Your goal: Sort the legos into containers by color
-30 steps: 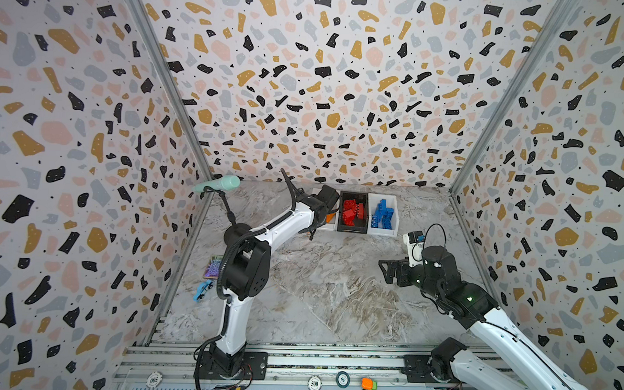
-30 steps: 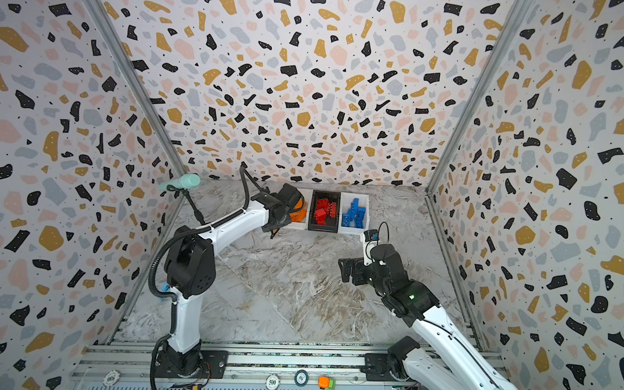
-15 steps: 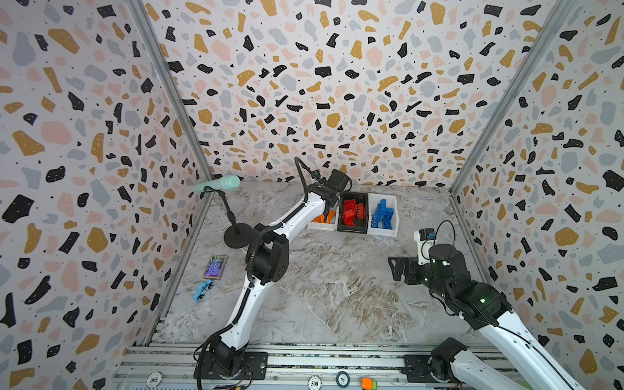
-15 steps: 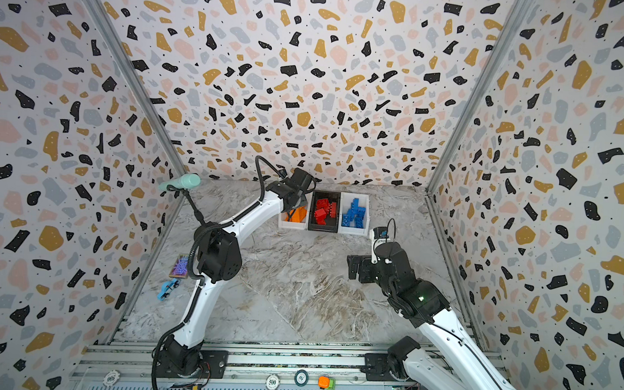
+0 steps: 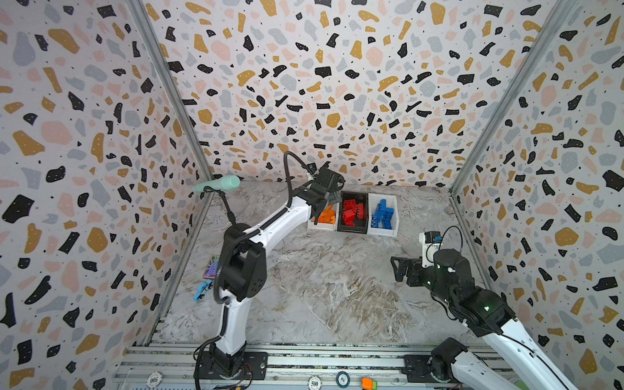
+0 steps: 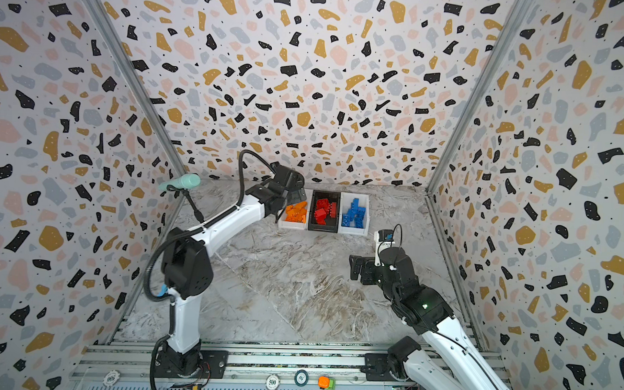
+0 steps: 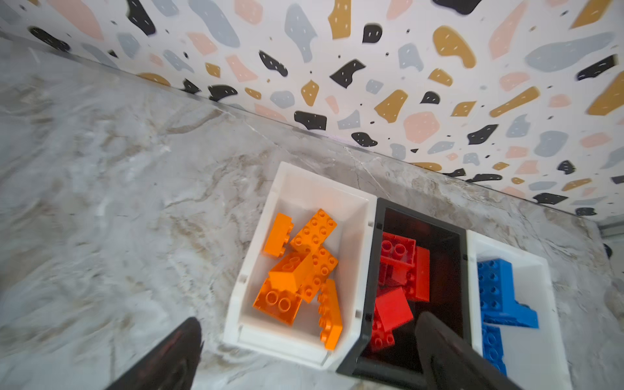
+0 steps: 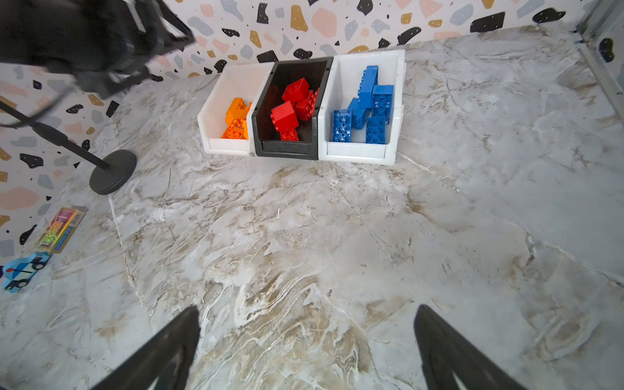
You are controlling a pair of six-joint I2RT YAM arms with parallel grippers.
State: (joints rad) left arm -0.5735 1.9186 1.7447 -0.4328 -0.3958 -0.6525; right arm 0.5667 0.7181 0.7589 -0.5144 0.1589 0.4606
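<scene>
Three containers at the back of the counter (image 5: 318, 292), close to the wall. In a row and touching side by side: left white bin (image 7: 293, 175), black bin (image 7: 375, 236) in the middle, right white bin (image 7: 547, 304).

In the left white bin: only orange legos (image 7: 300, 270), in a loose pile. In the black bin: only red legos (image 7: 398, 256). In the right white bin: only blue legos (image 7: 499, 287), some leaning on each other.

Left fingers (image 7: 172, 358): spread wide, pinch nothing, touch no brick. Hover above the left white bin, seen in both top views at its back end (image 5: 326, 193).

Right fingers (image 8: 162, 351): also spread wide, hold nothing. Hover above bare counter on the right side (image 5: 399, 268), well apart from the containers, and point toward the middle.

By the left wall: round black stand base (image 8: 113, 172), then a shiny card (image 8: 62, 228), and just beside the card a light-blue toy car (image 8: 23, 270).
</scene>
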